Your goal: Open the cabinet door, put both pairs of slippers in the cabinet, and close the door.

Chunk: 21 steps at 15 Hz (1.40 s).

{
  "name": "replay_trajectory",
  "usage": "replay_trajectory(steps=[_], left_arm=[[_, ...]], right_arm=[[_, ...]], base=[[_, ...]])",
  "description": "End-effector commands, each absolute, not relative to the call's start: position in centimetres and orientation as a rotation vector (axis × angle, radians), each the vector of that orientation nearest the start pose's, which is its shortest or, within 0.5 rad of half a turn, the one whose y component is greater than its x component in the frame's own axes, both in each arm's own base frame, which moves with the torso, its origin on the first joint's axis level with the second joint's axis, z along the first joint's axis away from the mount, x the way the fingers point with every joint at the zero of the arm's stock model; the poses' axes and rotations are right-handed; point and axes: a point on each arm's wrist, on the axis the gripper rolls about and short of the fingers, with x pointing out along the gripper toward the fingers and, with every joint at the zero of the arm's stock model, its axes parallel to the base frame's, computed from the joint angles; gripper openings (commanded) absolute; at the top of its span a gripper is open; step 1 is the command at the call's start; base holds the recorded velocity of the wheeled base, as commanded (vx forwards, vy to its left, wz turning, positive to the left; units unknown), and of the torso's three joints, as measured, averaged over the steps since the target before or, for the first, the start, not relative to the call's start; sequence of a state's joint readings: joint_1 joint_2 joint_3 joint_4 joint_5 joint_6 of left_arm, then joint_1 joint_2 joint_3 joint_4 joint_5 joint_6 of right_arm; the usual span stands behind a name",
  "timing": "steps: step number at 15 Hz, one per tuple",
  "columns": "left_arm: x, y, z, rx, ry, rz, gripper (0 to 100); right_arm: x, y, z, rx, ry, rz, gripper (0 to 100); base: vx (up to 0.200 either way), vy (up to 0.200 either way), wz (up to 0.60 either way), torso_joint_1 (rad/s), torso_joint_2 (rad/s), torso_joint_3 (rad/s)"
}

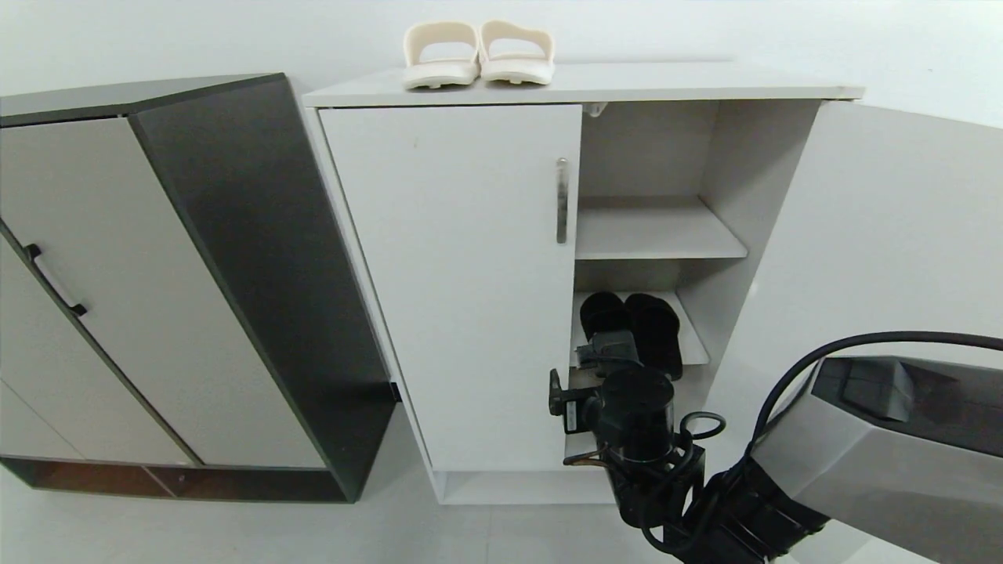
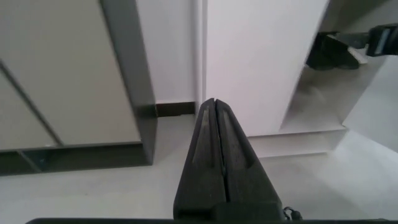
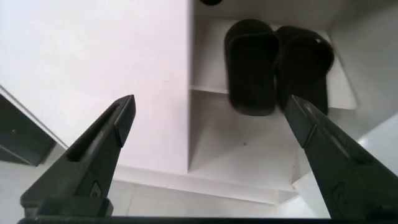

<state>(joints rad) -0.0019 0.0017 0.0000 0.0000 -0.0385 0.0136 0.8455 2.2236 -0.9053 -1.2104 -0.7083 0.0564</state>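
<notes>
Now | right gripper [image 3: 210, 102] fingers wide before black slippers [image 3: 252, 71] on lower shelf [image 3: 208, 62] | left gripper [image 2: 214, 109] fingers pressed together

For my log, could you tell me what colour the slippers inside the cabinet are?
The slippers are black; see right wrist view.

No legible text or signs

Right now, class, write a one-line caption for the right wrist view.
Right gripper, jaws wide open, faces the black slippers lying on a cabinet shelf beside the closed door.
</notes>
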Motion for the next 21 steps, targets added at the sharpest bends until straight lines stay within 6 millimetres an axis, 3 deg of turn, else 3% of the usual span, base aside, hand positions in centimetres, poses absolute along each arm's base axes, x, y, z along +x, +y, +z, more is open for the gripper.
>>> replay_trajectory(steps=[1,8,21], left_arm=[[-2.3,-0.1,7.6,0.014,0.003,-0.04,0],[-2.3,-0.1,7.6,0.014,0.003,-0.04,0],[-2.3,-0.1,7.6,0.011,0.003,-0.038,0]], right_arm=[[27.2,28.6,7.5,-0.032,0.084,0.15,100],[27.1,28.6,7.4,-0.024,0.061,0.166,100],[26.9,27.7,6.1,-0.084,0.046,0.236,100]], base=[[0.0,0.2,0.0,-0.002,0.0,0.002],[0.0,0.2,0.0,0.002,0.0,0.004],[0.0,0.0,0.0,0.0,0.0,0.0]])
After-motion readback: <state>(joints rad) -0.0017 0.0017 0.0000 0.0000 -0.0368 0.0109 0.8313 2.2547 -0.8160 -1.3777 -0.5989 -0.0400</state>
